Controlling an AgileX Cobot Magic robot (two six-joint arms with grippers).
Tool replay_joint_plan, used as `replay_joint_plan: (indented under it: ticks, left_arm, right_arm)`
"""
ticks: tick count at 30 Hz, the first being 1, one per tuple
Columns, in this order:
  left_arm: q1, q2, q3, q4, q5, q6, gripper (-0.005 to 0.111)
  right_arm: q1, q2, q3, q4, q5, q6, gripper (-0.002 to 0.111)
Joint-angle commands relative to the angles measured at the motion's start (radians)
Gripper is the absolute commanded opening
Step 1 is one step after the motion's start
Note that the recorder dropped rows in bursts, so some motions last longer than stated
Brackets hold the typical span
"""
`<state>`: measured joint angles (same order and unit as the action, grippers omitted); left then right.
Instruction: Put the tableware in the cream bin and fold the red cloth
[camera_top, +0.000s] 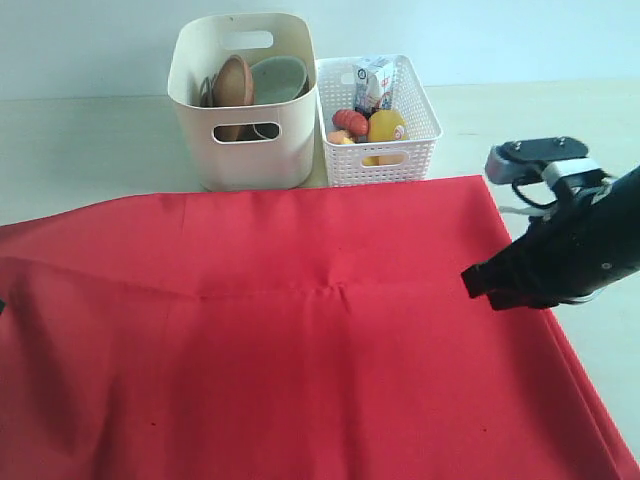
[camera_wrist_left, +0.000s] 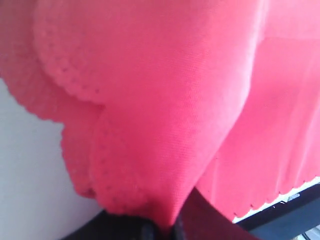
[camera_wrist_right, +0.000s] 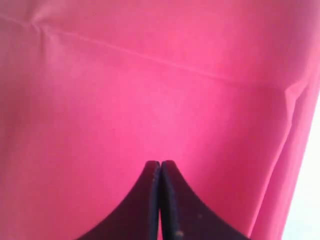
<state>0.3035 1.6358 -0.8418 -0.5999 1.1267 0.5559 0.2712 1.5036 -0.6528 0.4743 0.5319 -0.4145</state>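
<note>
The right arm (camera_top: 585, 255) is matte black — grey screwed bracket (camera_top: 538, 158), pale cables (camera_top: 520, 212), black tapered tool (camera_wrist_right: 160, 170).

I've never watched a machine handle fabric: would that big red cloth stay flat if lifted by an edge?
Probably not: the red cloth bunches into soft folds where the left end effector pinches it, so it looks floppy. Its thin creases suggest it is light. Lifted, the rest would likely sag.

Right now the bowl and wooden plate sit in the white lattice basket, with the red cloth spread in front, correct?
No: the exterior view shows the bowl and wooden plate in the cream bin, not the lattice basket. The red cloth is spread in front.
</note>
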Motion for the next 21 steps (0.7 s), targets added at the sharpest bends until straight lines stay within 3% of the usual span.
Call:
replay_joint_plan:
  ticks: [1, 10, 21]
  left_arm:
    - [0.006, -0.045, -0.042, -0.033, 0.076, -0.014, 0.000]
    - [-0.014, -0.077, -0.104, -0.209, 0.094, -0.048, 0.000]
    - [-0.227, -0.074, -0.104, -0.229, 0.094, -0.108, 0.000]
  right_arm:
    - [0.056, 0.098, -0.006, -0.076, -0.080, 0.067, 0.000]
    - [0.112, 0.228, -0.006, -0.100, -0.153, 0.101, 0.000]
    - [0.112, 0.278, -0.006, -0.100, -0.186, 0.114, 0.000]
